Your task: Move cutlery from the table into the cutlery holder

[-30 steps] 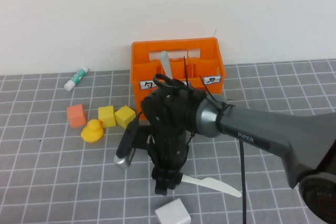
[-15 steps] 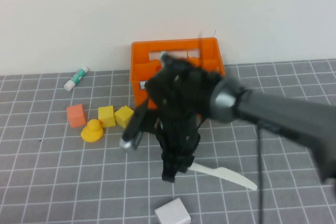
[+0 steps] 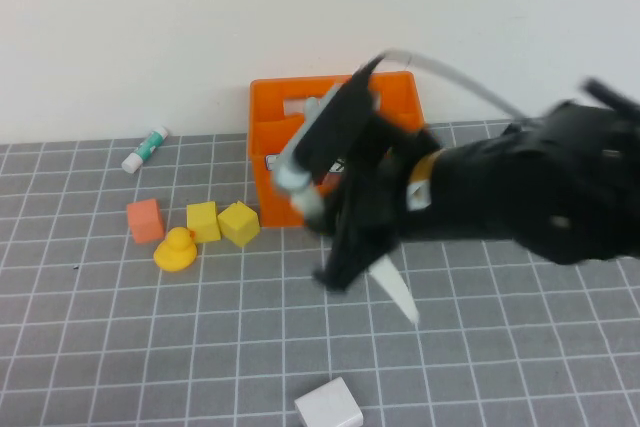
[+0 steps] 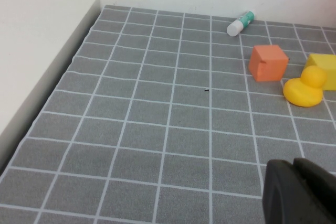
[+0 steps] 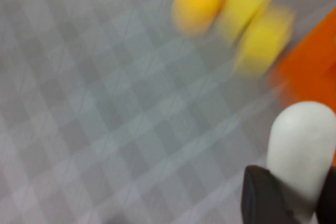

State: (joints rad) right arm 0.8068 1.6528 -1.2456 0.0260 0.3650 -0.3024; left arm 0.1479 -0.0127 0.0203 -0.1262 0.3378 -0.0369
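Above the table (image 3: 120, 347), 6 o'clock of the cutlery holder (image 3: 268, 142): right gripper (image 3: 340, 272), closed around the knife (image 3: 398, 292), held off the surface, blade down
Cutlery holder: against the back wall, at 12 o'clock
Left gripper (image 4: 299, 192): high over the table's near-left part, fingers cannot tell
Duck (image 3: 177, 249): 9 o'clock of the knife

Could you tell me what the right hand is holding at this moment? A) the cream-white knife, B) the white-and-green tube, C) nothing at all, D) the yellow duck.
A: the right hand is shut on the cream-white knife, carried above the table in front of the orange crate; its rounded handle sits between the fingers. The left hand hangs apart, over bare grid.
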